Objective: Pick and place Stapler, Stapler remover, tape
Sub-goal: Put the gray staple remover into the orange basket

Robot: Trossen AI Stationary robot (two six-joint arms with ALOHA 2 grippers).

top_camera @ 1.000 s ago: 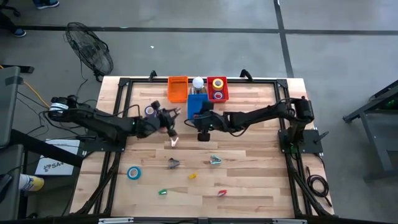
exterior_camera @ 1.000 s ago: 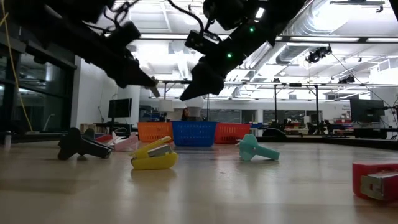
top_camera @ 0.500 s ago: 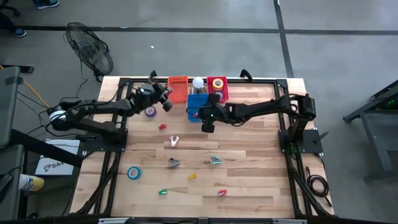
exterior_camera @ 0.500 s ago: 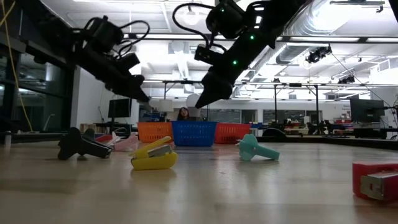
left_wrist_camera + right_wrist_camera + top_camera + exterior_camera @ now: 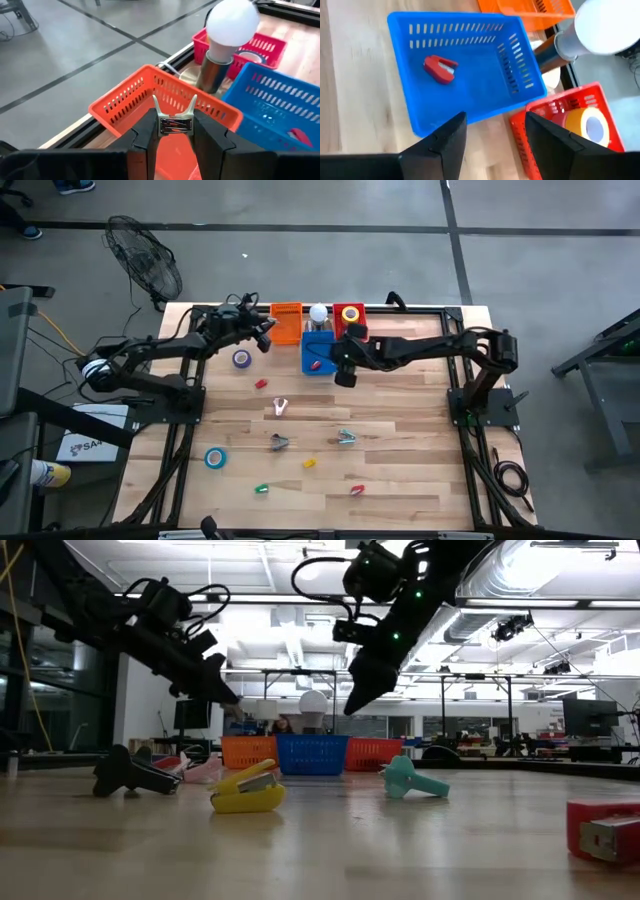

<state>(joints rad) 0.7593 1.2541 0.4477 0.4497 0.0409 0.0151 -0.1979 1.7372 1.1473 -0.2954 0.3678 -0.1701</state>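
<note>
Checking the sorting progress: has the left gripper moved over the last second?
Yes. In the high view the left gripper, shut on a stapler remover, has travelled from mid-table to the far edge, beside the orange basket.

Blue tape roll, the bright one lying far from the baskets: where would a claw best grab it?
Probably from straight above. The blue tape roll lies flat on the table, hole facing up, so its low side offers little to pinch. One claw finger could drop into the hole, the other outside, squeezing the ring's wall.
</note>
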